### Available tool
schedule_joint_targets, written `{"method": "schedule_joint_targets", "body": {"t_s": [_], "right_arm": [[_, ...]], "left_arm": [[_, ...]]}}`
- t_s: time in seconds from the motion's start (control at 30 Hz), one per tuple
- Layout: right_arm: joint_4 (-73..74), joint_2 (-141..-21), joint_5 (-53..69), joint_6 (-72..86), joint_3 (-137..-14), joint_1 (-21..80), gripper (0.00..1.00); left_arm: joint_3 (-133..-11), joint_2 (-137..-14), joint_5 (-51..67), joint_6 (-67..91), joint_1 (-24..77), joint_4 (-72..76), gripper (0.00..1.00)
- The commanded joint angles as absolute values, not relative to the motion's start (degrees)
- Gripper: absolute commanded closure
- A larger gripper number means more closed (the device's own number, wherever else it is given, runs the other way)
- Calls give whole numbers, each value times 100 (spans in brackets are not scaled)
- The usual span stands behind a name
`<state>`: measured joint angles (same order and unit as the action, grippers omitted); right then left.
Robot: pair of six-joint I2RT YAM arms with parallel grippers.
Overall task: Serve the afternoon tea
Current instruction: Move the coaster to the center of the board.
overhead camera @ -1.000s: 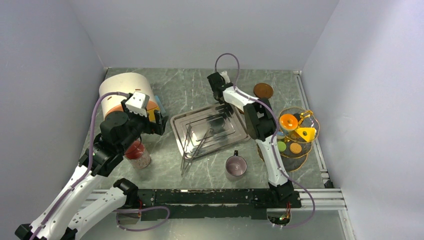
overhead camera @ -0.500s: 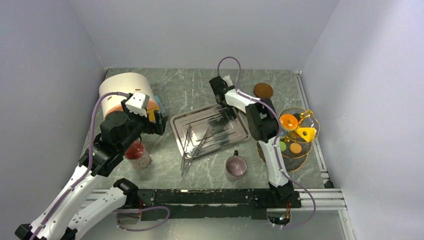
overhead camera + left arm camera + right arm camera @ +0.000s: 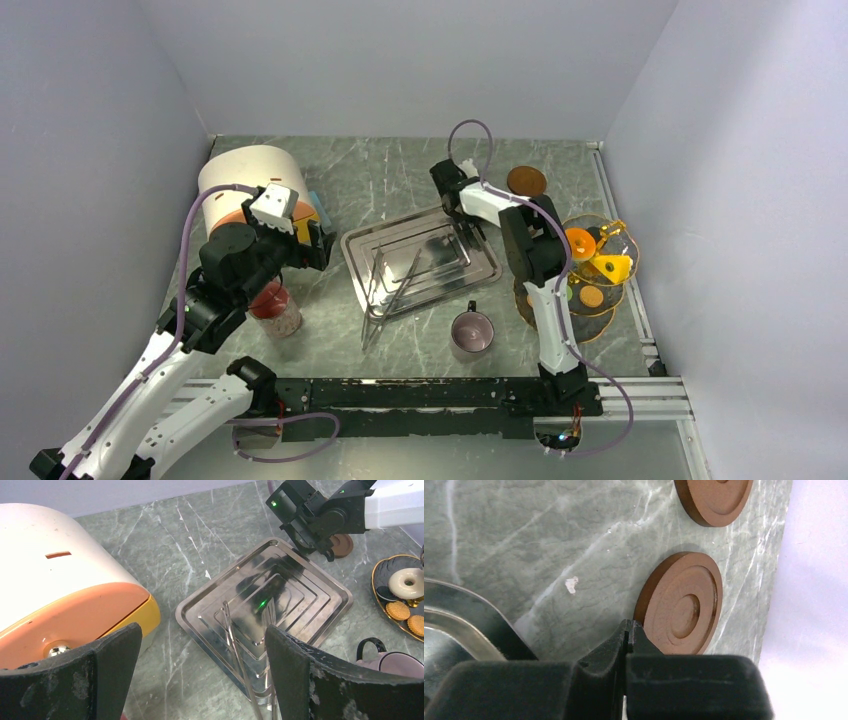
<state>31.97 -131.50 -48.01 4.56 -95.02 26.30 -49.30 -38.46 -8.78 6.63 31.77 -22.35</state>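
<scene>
Overhead, the right tool is hanging pressed together and empty at the far corner of the tray. It looks low enough that a sideways move could be catching the rim and dragging the tray. Its elbow is leaning just beside the stand where the treats are sitting, so a careless swing back could be tipping the tiers. The mug is standing on the table just in front of the tray, near that arm's lower link. The left tool is hovering spread wide and empty between the box and the tray, with the jar under its arm — a dropping elbow could be toppling it.

Seen from the left wrist, the wide-apart fingers are framing the tongs, which are lying across the near rim of the tray and leaving most of the flat middle empty. At the right edge, a cream ring and biscuits are showing beside the mug.

On the right wrist view, the closed tool is sitting just beside a coaster, though I cannot tell whether it is touching. A second coaster is lying beyond it. A nudge here could be sliding the near one towards the wall.
</scene>
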Motion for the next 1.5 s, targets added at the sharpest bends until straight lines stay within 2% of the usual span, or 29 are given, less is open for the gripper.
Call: {"method": "schedule_joint_targets", "body": {"t_s": [0.0,0.2,0.37,0.63,1.47], "right_arm": [[3439,-13045,-5138,647,-9514,2587,100],[3574,-13020,-5088,822,-9603,2589,100],[3009,-12909,-4814,529,-9658,2585,100],[3155,-13452,-5070,411,-10237,2490,100],[2992,-12803,-4953,705,-9000,2215,100]], "left_arm": [[-4913,-3779,-923,589,3214,-2215,3],[-4913,-3780,-917,579,3217,-2215,2],[-4913,-3780,-898,579,3216,-2215,3],[-4909,-3771,-940,573,3216,-2223,3],[-4913,-3771,-941,571,3216,-2225,3]]}}
